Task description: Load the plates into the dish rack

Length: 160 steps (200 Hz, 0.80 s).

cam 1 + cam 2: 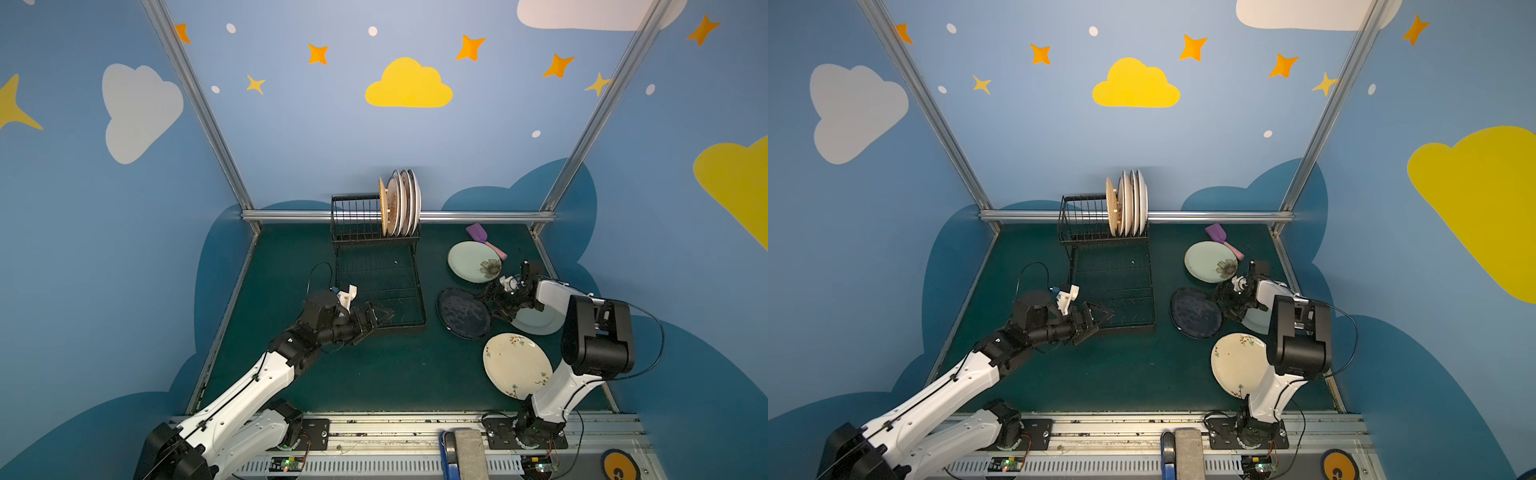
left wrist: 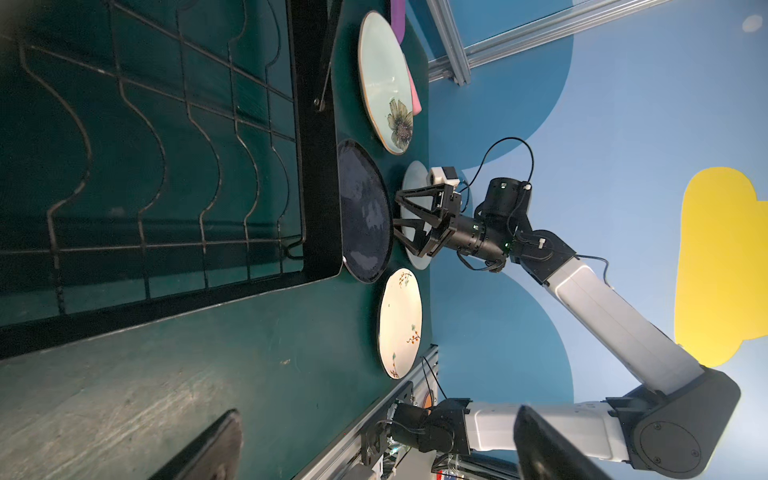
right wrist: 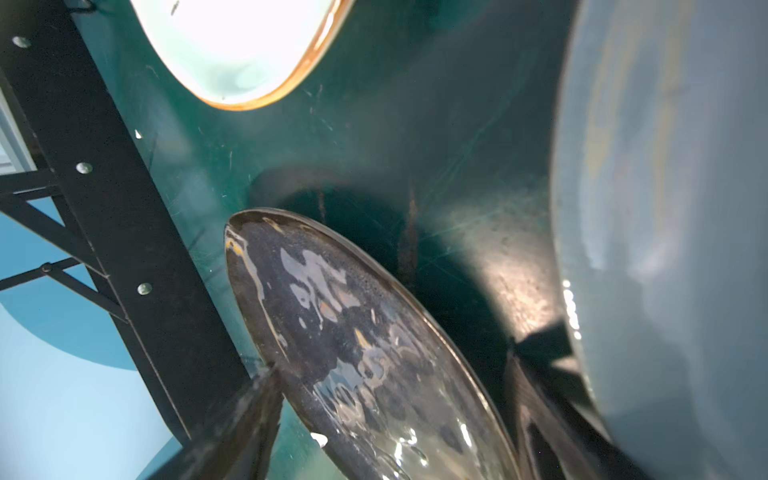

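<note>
Half the job done, judging by the count; step in hand, apparently: pickup of the next plate. At the dish rack's (image 1: 420, 291) front left corner: left gripper (image 1: 383, 320), jaws spread wide and empty, forearm low and level, pointing across the lower tray. In the rack's upper tier, right end: loaded plates (image 1: 401, 203), upright. Just right of the rack's front corner: navy plate (image 1: 463, 313), flat on the table (image 1: 332, 374). On that plate's side away from the rack: right gripper (image 2: 395, 210), wrist bent downward, jaws spread, gripping nothing; contact with the rim impossible to tell. Further right of the rack: green floral plate (image 1: 473, 262), plain pale plate (image 1: 536, 326), cream plate (image 1: 517, 365). Next, probably: close on the navy rim, lift, tip upright, carry to a free slot toward the rack's left end.
</note>
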### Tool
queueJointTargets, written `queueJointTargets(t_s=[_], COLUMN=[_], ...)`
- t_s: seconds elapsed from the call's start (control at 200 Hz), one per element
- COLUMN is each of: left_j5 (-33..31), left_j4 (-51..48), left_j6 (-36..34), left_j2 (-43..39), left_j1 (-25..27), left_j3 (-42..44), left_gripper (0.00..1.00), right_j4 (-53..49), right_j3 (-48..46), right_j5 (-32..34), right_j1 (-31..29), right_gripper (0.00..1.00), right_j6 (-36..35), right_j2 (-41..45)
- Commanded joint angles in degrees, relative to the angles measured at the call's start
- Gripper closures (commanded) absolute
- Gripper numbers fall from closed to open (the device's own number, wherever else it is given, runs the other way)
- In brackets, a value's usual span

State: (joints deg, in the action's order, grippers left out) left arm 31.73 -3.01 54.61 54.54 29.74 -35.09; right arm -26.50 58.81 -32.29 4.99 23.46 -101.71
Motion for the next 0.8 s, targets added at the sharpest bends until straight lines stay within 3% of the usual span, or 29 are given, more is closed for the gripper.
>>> queueJointTargets(t_s=[0.0,0.17,0.461,0.796], left_j5=[-0.69,-0.95,0.38,1.16], left_j4=[-0.13,-1.26,-2.38,-2.85], left_j6=[-1.67,-2.48,-2.28,-1.26], left_j2=[-1.23,-1.86,-1.69,-3.94], left_j1=[-0.51,-1.58,-3.81,-5.81], left_j3=[-2.24,-3.53,-3.98,-3.21], left_gripper=[0.0,0.0,0.0,0.0], right_j4=[-2.88,1.92,10.38,20.08], right_j3=[0.17,-5.57,-14.87,-20.04], right_j5=[-4.75,-6.91,-4.91,-1.12], right_j1=[-0.29,-2.75,-7.28,-9.51], right_gripper=[0.18,0.24,0.58,0.78], right_j6=[-0.66,3.1,9.22,17.68], right_j2=[-1.3,2.53,9.38,10.0])
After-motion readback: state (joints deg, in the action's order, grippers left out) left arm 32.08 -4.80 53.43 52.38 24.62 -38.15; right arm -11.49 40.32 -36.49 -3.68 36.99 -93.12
